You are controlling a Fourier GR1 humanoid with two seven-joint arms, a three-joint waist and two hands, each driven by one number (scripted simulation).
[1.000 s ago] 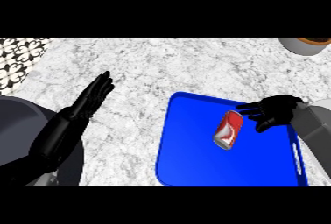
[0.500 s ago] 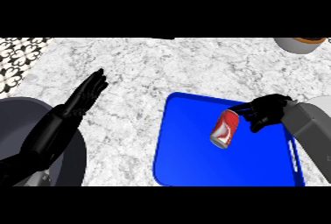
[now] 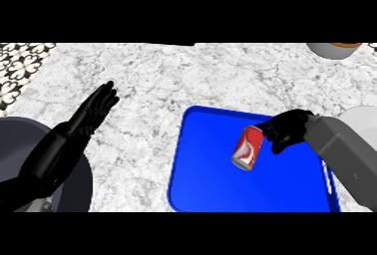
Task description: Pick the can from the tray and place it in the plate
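Lying on tray [image 3: 213,189]: can [image 3: 248,148] | R hand [image 3: 288,129] curled beside it, grasp unclear | L hand [image 3: 92,110] flat, resting

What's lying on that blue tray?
One red can, on its side on the blue tray. The right hand is beside the can's top end; the forearm hides the tray's right part.

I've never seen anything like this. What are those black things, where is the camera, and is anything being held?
You are looking down from the robot's head at a marbled counter. The black shapes are its two hands. The left hand rests open, fingers straight, at the left. The right hand has curled fingers right beside a red can lying tilted on a blue tray; whether it grips the can isn't clear. A dark plate shows at the left edge.
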